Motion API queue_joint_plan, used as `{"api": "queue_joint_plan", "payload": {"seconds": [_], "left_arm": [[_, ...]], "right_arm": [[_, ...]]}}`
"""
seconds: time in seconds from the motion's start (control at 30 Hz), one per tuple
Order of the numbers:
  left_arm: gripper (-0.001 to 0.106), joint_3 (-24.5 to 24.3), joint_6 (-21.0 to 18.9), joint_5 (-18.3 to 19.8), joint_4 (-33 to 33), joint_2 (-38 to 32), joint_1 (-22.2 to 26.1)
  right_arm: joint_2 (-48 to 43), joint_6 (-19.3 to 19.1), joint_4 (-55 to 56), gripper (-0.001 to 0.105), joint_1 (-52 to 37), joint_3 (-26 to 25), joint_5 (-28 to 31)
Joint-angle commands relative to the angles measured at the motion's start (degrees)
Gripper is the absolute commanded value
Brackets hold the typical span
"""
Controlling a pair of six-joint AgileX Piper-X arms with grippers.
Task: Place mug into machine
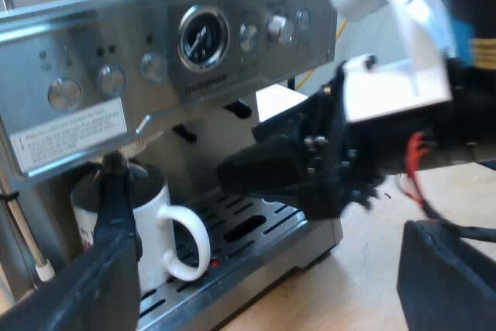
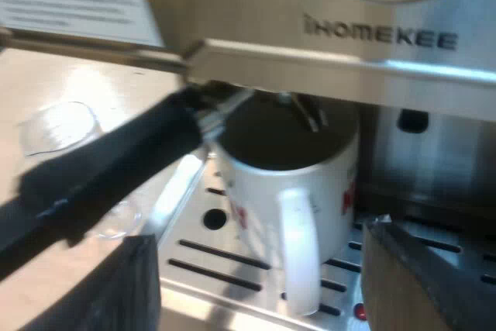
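Right gripper (image 2: 260, 265) spread, facing upright mug (image 2: 260, 180) (handle toward it) on drip tray (image 2: 213, 257); left gripper (image 1: 267, 222) likewise spread.

A coffee station is being looked at: a steel espresso machine (image 1: 155, 60) with gauge (image 1: 203, 36) and knobs (image 1: 279, 29) is seen on a pale wooden table (image 1: 364, 269), a mug (image 1: 151, 222) set on its drip tray (image 1: 256, 226). A robot arm (image 1: 395, 83) beside it points to a lab bench; home or office cannot be ruled out.
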Motion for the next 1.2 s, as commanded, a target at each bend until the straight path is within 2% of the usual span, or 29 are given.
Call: {"api": "queue_joint_plan", "payload": {"seconds": [0.03,0.17,0.23,0.27,0.33,0.53,0.63,0.73,0.9,1.2], "left_arm": [[0.070,-1.19,0.05,0.55,1.44,-0.16,-0.40],[0.070,-1.85,-0.63,0.21,2.55,-0.16,-0.40],[0.070,-1.92,-1.23,-1.01,2.54,-0.16,-0.40],[0.070,-1.89,-1.93,-1.49,2.54,-0.16,-0.40],[0.070,-1.89,-3.76,-3.40,2.16,-0.16,-0.40],[0.070,-1.89,-3.89,-3.50,1.44,-0.16,-0.40],[0.070,-1.89,-4.03,-3.50,0.09,-0.16,-0.40],[0.070,-1.89,-4.13,-3.50,-1.35,-0.16,-0.40],[0.070,-1.89,-4.13,-4.41,-1.45,-0.16,-0.40],[0.070,-1.89,-4.51,-3.94,-3.37,3.89,-0.40]], "right_arm": [[-2.39,-0.72,1.40,0.053,1.49,-0.48,-0.11],[-4.78,-0.70,1.72,0.039,3.85,-0.48,-0.11],[-5.62,-1.58,1.72,0.023,4.80,-0.48,-0.11],[-5.72,-1.87,1.61,0.020,4.82,-0.48,-0.11],[-5.74,-2.18,0.65,0.000,4.81,-0.48,-0.11],[-5.25,-2.67,-3.22,0.000,4.65,-0.48,1.50],[-3.63,-5.83,-6.33,0.000,4.65,-0.48,2.69],[-1.86,-6.77,-9.02,0.000,4.65,-0.58,2.79],[0.34,-7.04,-13.13,0.000,4.52,-0.58,5.96],[1.19,-7.16,-15.01,0.000,1.18,-0.76,5.83]]}}
